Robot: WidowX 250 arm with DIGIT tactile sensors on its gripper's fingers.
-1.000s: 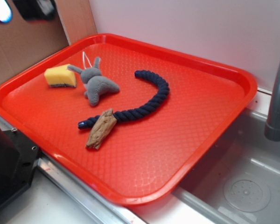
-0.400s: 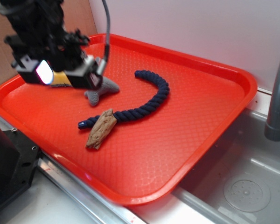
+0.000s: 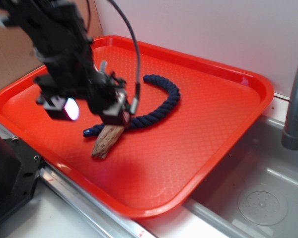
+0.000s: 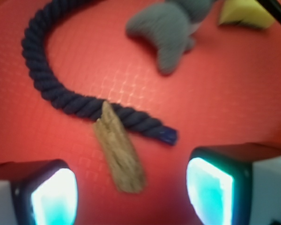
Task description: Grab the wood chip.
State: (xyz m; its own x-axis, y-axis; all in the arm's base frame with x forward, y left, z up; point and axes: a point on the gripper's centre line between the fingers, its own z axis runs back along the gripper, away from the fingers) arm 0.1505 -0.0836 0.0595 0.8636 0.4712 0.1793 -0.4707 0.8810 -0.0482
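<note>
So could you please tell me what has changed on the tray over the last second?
The gripper came in from the upper left, crossed the tray and now hangs open over the wood chip, which lies between its fingers in the wrist view; nothing is grasped. The wood chip, navy rope, grey plush toy and yellow sponge have not moved.

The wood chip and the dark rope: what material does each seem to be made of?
The wood chip looks like raw, unfinished wood: matte tan-brown, with lengthwise grain and jagged ends. The rope seems to be twisted textile cord, perhaps cotton: dark navy, matte, with visible spiral strands.
</note>
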